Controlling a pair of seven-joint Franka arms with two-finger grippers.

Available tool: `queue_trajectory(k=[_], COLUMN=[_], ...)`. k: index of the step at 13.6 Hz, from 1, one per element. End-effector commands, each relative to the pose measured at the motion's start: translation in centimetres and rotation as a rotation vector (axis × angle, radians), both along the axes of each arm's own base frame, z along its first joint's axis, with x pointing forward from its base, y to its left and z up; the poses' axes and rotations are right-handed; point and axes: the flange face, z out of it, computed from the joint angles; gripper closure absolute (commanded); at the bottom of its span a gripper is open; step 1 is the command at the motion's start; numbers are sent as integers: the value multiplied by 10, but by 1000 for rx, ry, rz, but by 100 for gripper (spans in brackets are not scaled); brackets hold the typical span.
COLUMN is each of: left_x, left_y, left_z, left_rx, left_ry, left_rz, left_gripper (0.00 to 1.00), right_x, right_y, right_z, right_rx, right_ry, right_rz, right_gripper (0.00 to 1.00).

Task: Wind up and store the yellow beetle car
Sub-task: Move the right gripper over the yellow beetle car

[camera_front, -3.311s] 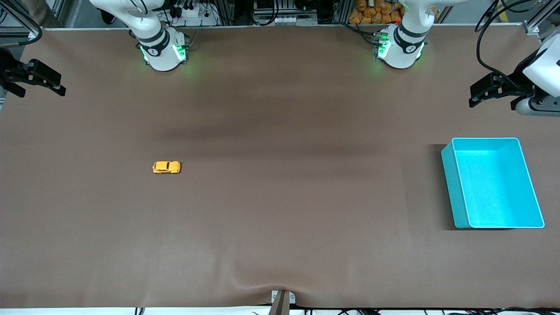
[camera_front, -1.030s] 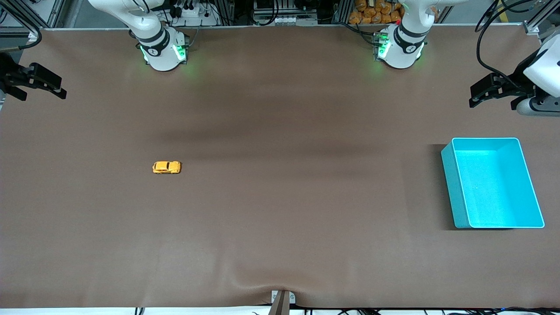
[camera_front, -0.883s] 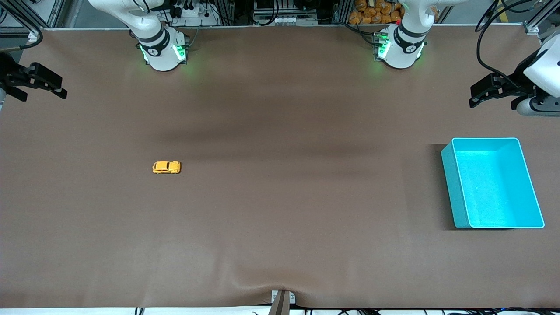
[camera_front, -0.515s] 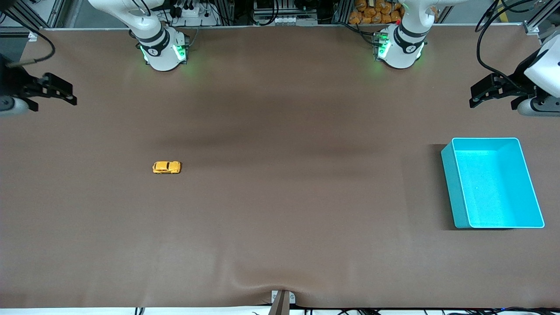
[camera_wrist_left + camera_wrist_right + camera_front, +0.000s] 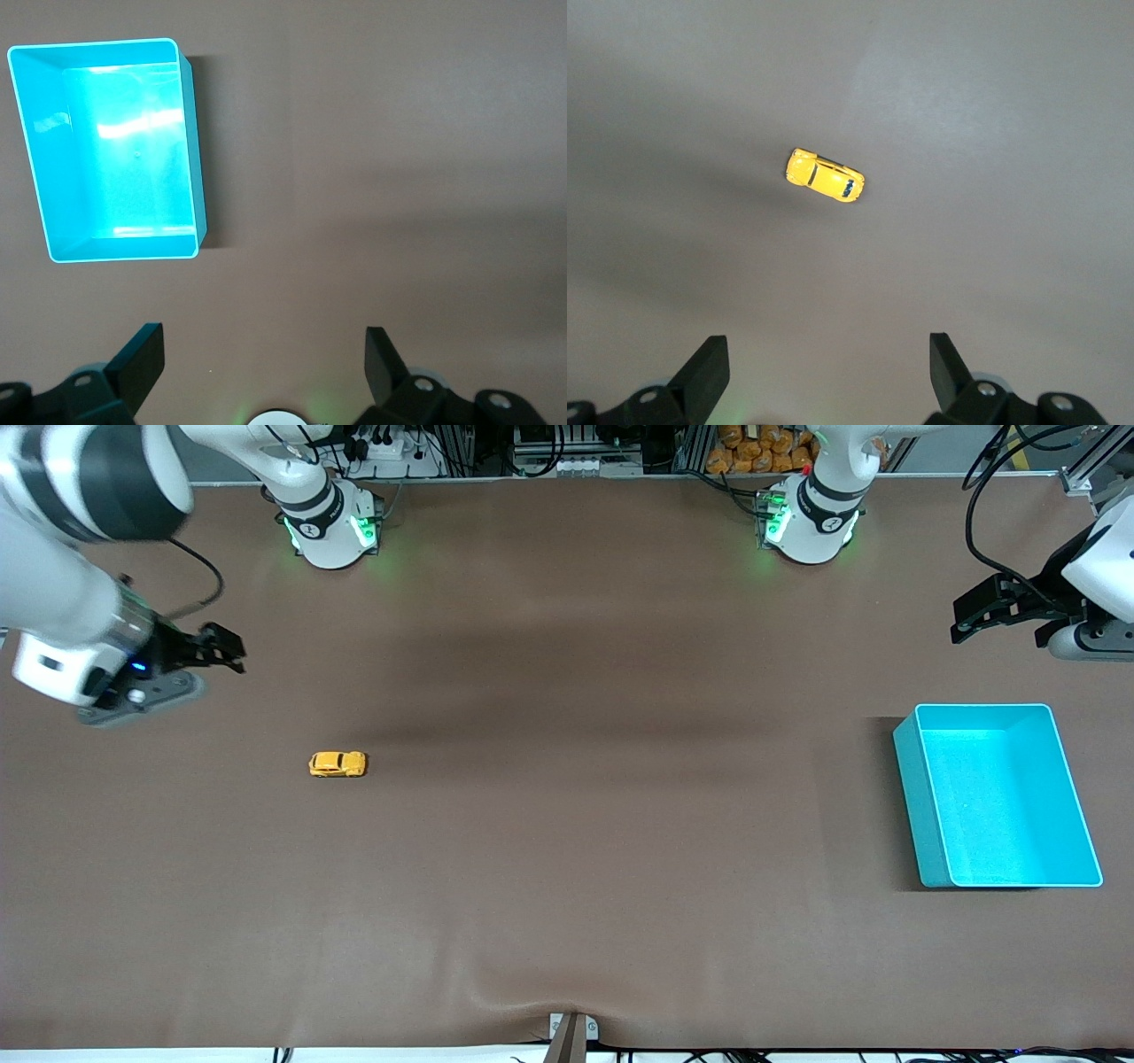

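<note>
Starting with the front view, the yellow beetle car [image 5: 337,764] sits alone on the brown table [image 5: 567,886], left of centre in the frame and well apart from the turquoise bin [image 5: 921,815] at the right edge. The right gripper [image 5: 221,648] hangs at the upper left of the frame, over bare table near the car but not above it, fingers spread and holding nothing. The left gripper [image 5: 966,615] waits at the upper right, over the table just above the bin in the frame, also spread and empty.

In the left wrist view, the bin [image 5: 199,177] fills the upper left of the frame, nothing in it, with both black fingers [image 5: 142,359] wide apart at the bottom edge.

In the right wrist view, the car [image 5: 825,176] lies slightly above centre, angled across the frame, clear of the parted fingers [image 5: 943,359] below it.

The car looks light, rigid and smooth-shelled, so it could slip or roll on its wheels; pinching across its flat flanks, mid-body, seems the safest hold.
</note>
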Motion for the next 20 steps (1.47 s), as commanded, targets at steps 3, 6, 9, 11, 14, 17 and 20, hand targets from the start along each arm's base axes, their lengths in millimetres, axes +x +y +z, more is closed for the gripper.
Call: queue_trajectory(k=[3, 6, 9, 11, 14, 17, 20], left_x=[-4, -4, -4, -4, -4, -4, -4], left_y=[1, 3, 3, 4, 4, 5, 5], left_z=[4, 4, 4, 4, 4, 4, 4], left_rx=[5, 5, 3, 3, 3, 5, 5], left_ry=[0, 0, 0, 0, 0, 0, 0], left_rz=[14, 14, 16, 16, 17, 19, 19], left_gripper=[0, 0, 0, 0, 0, 0, 0], right_x=[-23, -34, -26, -18, -7, -3, -9], right_y=[-7, 2, 9, 9, 13, 17, 21], right_z=[-74, -120, -159, -185, -211, -248, -260], right_rx=[14, 52, 85, 105, 109, 121, 127], right_ry=[-3, -20, 2, -1, -54, -56, -57], right_rz=[202, 498, 703, 845, 1002, 1053, 1090], right_gripper=[0, 0, 0, 0, 0, 0, 4])
